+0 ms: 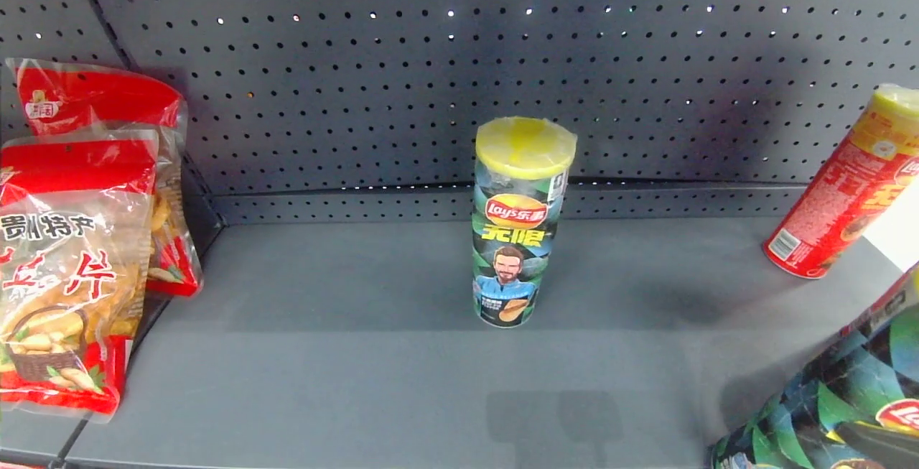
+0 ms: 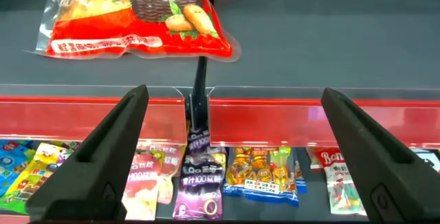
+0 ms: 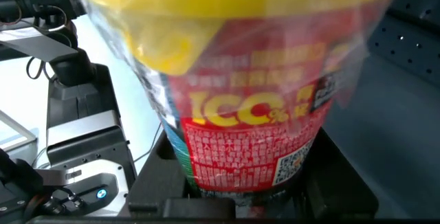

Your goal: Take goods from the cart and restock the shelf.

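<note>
The grey metal shelf is painted matt. The green cylindrical can, red cylindrical can and red plastic bags are finished glossy.

Shop: pegboard-backed shelf, chip can, snack bags, red price rail.

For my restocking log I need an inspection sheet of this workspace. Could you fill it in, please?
Surface: grey shelf, no spill seen.
Job's things: green can upright at mid-shelf; red can tilted at the right; second green can at the near right edge; red snack bags at the left.
Clutter: nothing seen.
Grippers: left pincer open, empty, before the red price rail; right pincer shut on the second green can.
Cables: nothing seen on the shelf.
Surroundings: perforated back panel; sweet packets on a lower shelf.
</note>
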`<state>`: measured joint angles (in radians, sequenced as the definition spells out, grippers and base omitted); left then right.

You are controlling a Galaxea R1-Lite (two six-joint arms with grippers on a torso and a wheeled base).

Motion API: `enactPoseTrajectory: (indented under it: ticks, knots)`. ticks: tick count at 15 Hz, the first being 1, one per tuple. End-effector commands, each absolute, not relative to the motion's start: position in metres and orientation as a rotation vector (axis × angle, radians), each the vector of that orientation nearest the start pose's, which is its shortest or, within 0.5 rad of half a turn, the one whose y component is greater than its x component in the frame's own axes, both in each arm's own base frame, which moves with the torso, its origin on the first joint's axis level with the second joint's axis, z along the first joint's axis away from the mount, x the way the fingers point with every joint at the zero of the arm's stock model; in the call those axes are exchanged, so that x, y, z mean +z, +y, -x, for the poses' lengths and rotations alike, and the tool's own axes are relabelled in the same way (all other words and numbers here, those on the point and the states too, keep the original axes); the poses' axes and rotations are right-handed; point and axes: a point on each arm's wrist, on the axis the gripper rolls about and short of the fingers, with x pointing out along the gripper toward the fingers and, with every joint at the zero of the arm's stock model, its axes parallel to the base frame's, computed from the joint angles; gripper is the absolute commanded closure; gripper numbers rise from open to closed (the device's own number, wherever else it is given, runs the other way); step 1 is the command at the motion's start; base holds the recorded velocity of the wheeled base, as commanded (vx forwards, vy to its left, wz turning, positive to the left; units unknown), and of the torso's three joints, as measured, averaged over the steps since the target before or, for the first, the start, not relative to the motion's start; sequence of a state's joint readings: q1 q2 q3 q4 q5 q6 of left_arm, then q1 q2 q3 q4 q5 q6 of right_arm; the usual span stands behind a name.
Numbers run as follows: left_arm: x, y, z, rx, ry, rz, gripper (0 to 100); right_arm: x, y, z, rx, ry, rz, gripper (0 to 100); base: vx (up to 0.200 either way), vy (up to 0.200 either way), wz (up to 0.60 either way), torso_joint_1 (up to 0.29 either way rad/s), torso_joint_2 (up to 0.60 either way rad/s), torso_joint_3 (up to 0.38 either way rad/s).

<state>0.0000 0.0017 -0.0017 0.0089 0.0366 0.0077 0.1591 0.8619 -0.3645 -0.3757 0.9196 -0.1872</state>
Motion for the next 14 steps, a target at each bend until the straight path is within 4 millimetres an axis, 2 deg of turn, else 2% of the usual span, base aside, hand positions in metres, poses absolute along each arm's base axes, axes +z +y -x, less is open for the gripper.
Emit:
enactPoseTrajectory:
  ticks: [1,7,10,14]
  knots:
    - [0.075,0.0008,0.0227,0.037,0.011,-0.008,0,0.1984,0.0312,-0.0813,1.085,0.015,0.122,100,0.0,0.0,0.0,0.0,0.0,0.0]
    - [0.075,0.0008,0.0227,0.037,0.011,-0.008,0,0.1981,0.0308,-0.0788,1.085,0.008,0.125,100,0.0,0.0,0.0,0.0,0.0,0.0]
    - [0.075,0.0008,0.0227,0.037,0.011,-0.008,0,0.1981,0.0307,-0.0778,1.085,0.005,0.126,100,-0.2,0.0,0.0,0.007,0.0,0.004]
    - [0.075,0.0008,0.0227,0.037,0.011,-0.008,0,0.1947,0.0306,-0.0772,1.085,0.015,0.122,100,0.0,0.0,0.0,0.0,0.0,0.0]
